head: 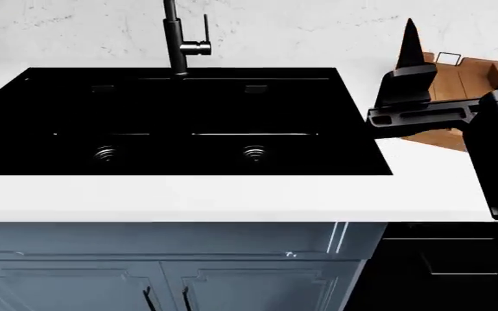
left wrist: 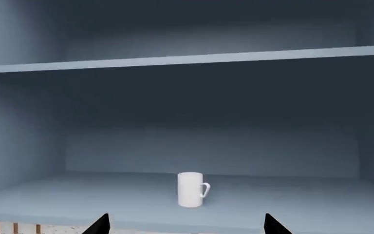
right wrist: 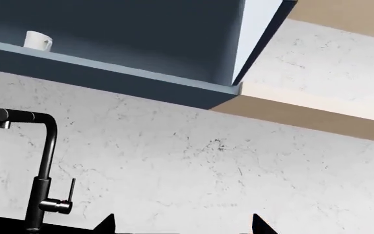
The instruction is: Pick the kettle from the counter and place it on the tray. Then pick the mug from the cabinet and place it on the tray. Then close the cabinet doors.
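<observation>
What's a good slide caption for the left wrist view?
Left claw open before a white mug standing upright on the cabinet shelf.

Bare shelf [left wrist: 76, 195] surrounds the mug [left wrist: 191, 189]; overhead shelf [left wrist: 187, 59] seems well clear.

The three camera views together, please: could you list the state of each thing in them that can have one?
Small white cylindrical mug: upright on the lower cabinet shelf, ungrasped.
Blue-grey wall cabinet: door open.
Left gripper: open, empty, short of the mug.
Right gripper: open, empty.
Light-brown wooden tray: on the white counter, partly hidden by the right arm.
Black faucet: no water running.
</observation>
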